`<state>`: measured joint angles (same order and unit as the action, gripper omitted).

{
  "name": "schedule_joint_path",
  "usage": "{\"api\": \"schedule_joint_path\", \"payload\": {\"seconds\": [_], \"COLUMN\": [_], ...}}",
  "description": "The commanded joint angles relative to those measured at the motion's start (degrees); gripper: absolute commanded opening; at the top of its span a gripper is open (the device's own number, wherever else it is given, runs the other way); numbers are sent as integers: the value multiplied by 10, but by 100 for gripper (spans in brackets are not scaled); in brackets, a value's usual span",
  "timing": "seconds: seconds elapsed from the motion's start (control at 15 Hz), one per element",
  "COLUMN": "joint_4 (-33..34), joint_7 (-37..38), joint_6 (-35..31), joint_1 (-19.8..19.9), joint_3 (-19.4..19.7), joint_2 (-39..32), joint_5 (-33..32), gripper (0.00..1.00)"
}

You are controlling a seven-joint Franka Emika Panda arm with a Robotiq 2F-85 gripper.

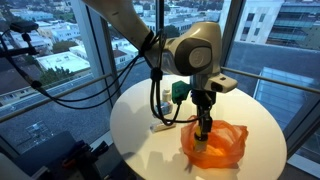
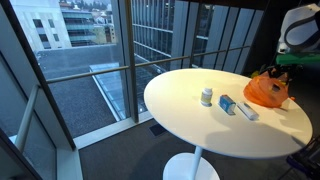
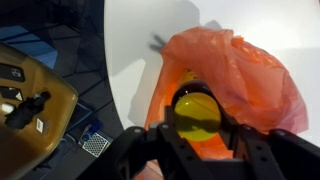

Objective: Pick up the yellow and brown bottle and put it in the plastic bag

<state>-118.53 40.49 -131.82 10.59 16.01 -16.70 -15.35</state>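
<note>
down in the orange bag (image 3: 255, 70), yellow bottle (image 3: 198, 108) between tightly pinching gripper (image 3: 200, 125) jaws

Exterior views facing shared table (image 1: 140, 120) from different sides, wrist view close above plastic bag (image 3: 250, 70)

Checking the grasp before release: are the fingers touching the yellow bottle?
Touching. The wrist view shows the dark fingers pressed against both sides of the yellow bottle, with no gap, over the orange bag.

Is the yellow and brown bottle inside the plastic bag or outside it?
Inside: wrist view shows bottle ringed by orange bag, held by gripper.
</note>
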Motion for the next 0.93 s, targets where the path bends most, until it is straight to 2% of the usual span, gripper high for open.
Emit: {"api": "schedule_joint_path", "payload": {"seconds": [0.0, 0.6, 0.67, 0.87], "joint_4": [6, 9, 9, 7], "joint_7": [5, -6, -6, -5], "joint_6": [17, 34, 35, 33], "joint_1": [-14, -19, -18, -18], "joint_3": [11, 10, 10, 12], "joint_2": [-13, -22, -22, -17], "joint_5": [-10, 7, 7, 5], "gripper": [21, 21, 65, 85]}}
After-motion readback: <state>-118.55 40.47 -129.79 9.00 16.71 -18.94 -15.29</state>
